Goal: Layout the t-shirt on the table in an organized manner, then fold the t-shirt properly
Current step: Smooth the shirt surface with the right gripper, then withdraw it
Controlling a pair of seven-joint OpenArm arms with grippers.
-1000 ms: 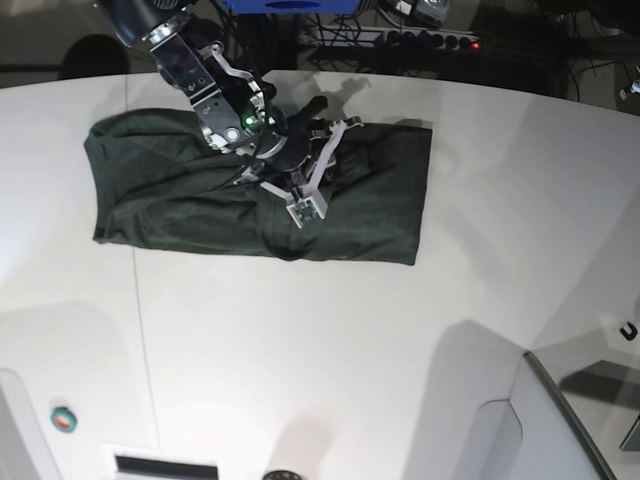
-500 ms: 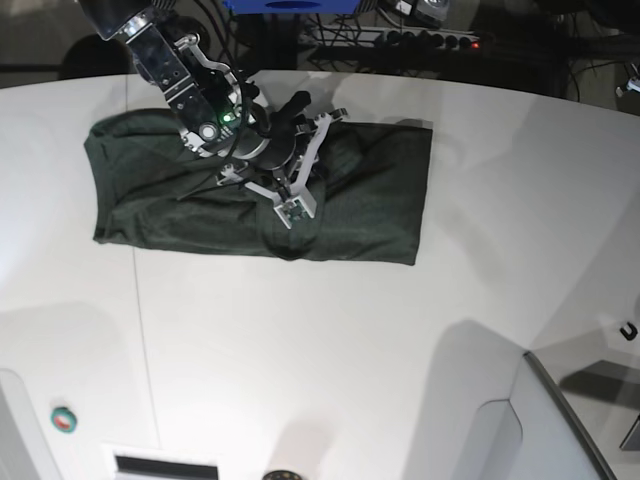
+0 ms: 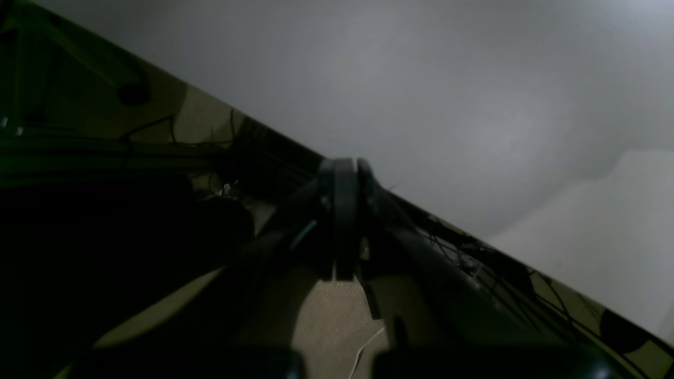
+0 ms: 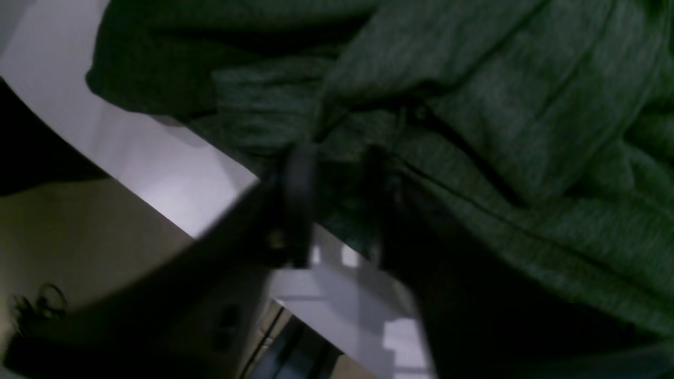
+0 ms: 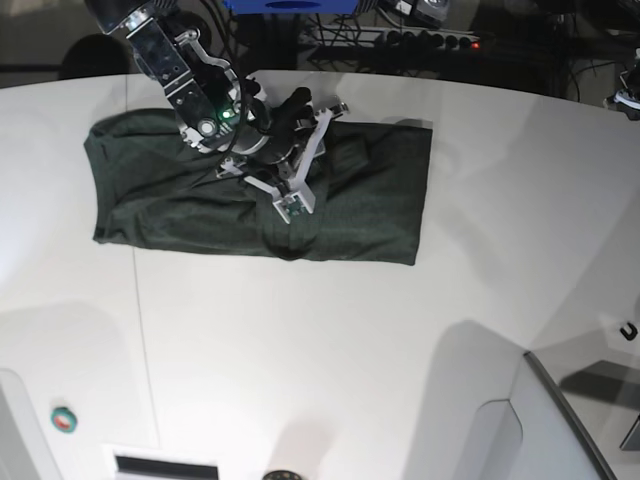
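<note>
The dark green t-shirt (image 5: 200, 200) lies folded into a long rectangle across the back left of the white table (image 5: 320, 360). My right gripper (image 5: 312, 108) hangs over the shirt's far edge near its middle. In the right wrist view its two dark fingers (image 4: 297, 205) stand apart, and the rumpled t-shirt (image 4: 500, 131) and a strip of table (image 4: 158, 158) show behind them. My left gripper (image 3: 342, 221) is shut on nothing and points down past the table (image 3: 474, 79) edge toward the floor.
A power strip with cables (image 5: 400, 40) runs behind the table's far edge. A green button (image 5: 63, 419) sits at the front left. A grey panel (image 5: 560, 420) rises at the front right, with a small black hook (image 5: 628, 330) near it.
My right arm has moved back and left to the shirt's far edge, and its fingers have stayed parted. The shirt has stayed where it lay.
</note>
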